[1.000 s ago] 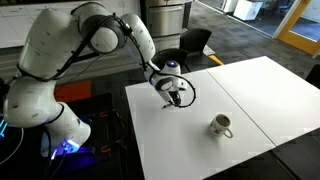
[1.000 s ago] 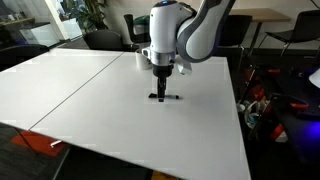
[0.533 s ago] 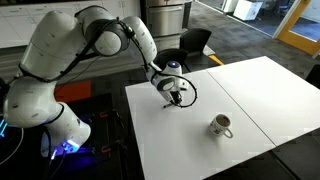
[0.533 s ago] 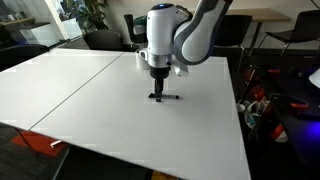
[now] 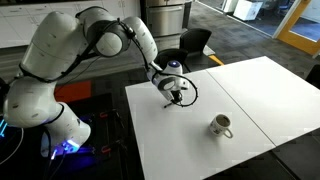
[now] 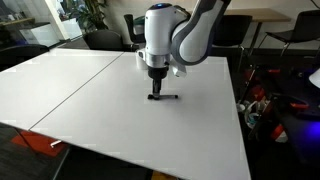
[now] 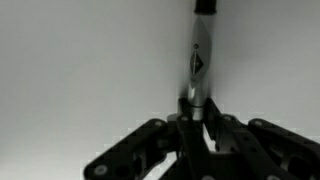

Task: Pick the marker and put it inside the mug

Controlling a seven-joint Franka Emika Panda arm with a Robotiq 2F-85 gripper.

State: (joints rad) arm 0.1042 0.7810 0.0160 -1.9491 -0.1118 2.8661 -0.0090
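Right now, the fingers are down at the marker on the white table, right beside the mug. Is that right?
Not quite: the fingers are down at the marker on the white table, but the mug stands far from them, as an exterior view shows.

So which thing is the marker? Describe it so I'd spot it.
Find the white table. The marker lies flat on it at the tip of the gripper. It is a thin dark stick, unlike the rounded pale mug standing apart.
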